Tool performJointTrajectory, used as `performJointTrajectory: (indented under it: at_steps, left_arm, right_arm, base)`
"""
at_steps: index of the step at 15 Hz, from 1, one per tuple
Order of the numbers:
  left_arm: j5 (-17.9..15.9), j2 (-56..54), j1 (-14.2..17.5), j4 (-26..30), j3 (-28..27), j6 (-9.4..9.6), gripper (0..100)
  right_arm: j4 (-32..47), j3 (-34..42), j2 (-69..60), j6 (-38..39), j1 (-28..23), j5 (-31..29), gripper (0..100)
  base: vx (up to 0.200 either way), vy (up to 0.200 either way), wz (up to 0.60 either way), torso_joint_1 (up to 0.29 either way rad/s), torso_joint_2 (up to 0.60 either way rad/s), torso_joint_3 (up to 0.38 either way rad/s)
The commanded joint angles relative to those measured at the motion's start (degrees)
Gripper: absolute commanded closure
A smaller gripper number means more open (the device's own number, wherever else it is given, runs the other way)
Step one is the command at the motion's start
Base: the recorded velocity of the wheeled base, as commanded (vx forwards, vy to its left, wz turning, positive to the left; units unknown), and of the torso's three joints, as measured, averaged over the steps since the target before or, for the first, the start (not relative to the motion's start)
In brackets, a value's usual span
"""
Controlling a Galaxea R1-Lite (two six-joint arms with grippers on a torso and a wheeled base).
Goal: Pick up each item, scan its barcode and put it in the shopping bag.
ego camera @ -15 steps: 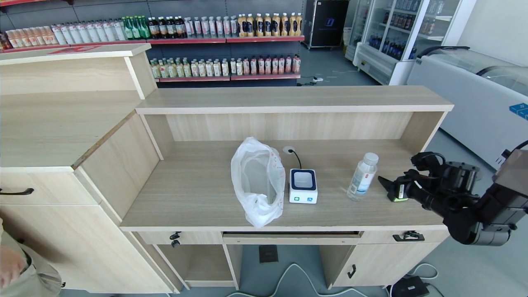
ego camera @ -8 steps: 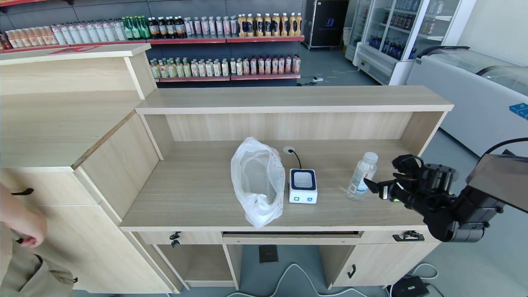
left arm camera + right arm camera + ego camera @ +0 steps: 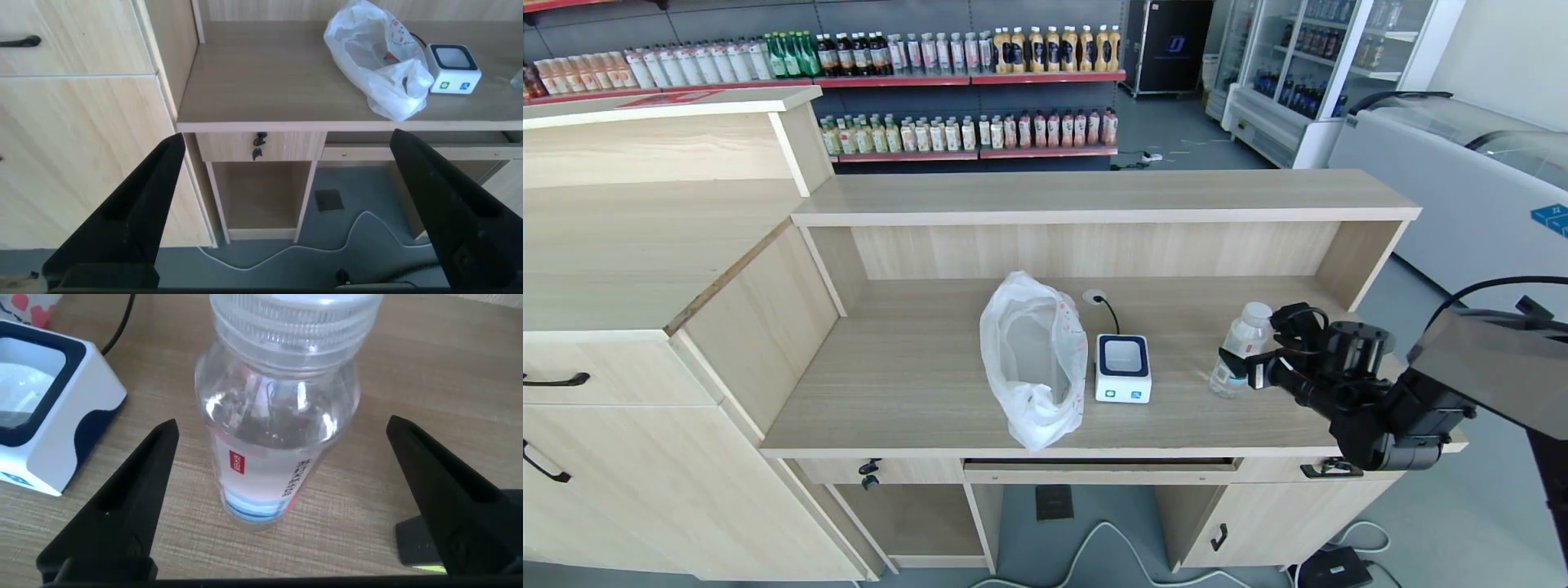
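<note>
- Standing upright on the counter (image 3: 915, 367), right of centre in the head view, is the bottle (image 3: 1243, 339): clear plastic, with a white cap and a label round its lower half.
- At the bottle, from the right of the frame, is the right pincer (image 3: 1240, 365). It is released, with one dark finger showing in front of the bottle's lower half.
- Seen from the right wrist, the right pincer (image 3: 283, 429) has its fingers spread wide with the bottle (image 3: 278, 449) between them. Bare counter shows on both sides, so neither finger touches the bottle.
- Left of the bottle, near the frame's centre, sits the scanner (image 3: 1123, 367), a small white box with a dark-rimmed window on top. It is apart from the bottle.
- A black cable (image 3: 1109, 314) runs from the scanner's back to a hole in the counter.
- Just left of the scanner, touching or nearly touching it, lies the bag (image 3: 1033, 359), thin white plastic with its mouth open toward the counter's front edge.
- The left pincer (image 3: 286, 143) is released and grasps nothing. Beyond it are the counter's front, a drawer (image 3: 258, 147) with a key, the bag (image 3: 376, 57) and the scanner (image 3: 455, 67).
- Across the top of the head view run shelves (image 3: 964, 77) of drinks, with a glass-door fridge (image 3: 1307, 73) at the upper right.
</note>
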Motion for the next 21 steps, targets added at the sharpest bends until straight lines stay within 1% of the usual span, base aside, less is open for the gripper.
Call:
performJointTrajectory:
  at_steps: [1, 3, 9, 15, 21]
  left_arm:
    - [0.0, 0.0, 0.0, 0.0, 0.0, 0.00, 0]
    - [0.0, 0.0, 0.0, 0.0, 0.0, 0.00, 0]
    - [0.0, 0.0, 0.0, 0.0, 0.0, 0.00, 0]
    - [0.0, 0.0, 0.0, 0.0, 0.0, 0.00, 0]
    - [-0.1, 0.0, 0.0, 0.0, 0.0, 0.00, 0]
  right_arm:
    - [0.2, -1.0, 1.0, 0.0, 0.7, 0.0, 0]
    - [0.2, -1.7, 1.8, 0.0, 0.9, 0.0, 0]
    - [1.1, -7.0, 4.5, -0.1, 1.6, 0.0, 0]
    - [1.1, -8.5, 6.7, -0.3, 2.0, 0.0, 0]
    - [2.4, -13.3, 8.4, -1.0, 2.4, 0.2, 0]
  base:
    - [0.000, 0.000, 0.00, 0.000, 0.00, 0.000]
    - [0.000, 0.000, 0.00, 0.000, 0.00, 0.000]
    - [0.000, 0.000, 0.00, 0.000, 0.00, 0.000]
    - [0.000, 0.000, 0.00, 0.000, 0.00, 0.000]
    - [0.000, 0.000, 0.00, 0.000, 0.00, 0.000]
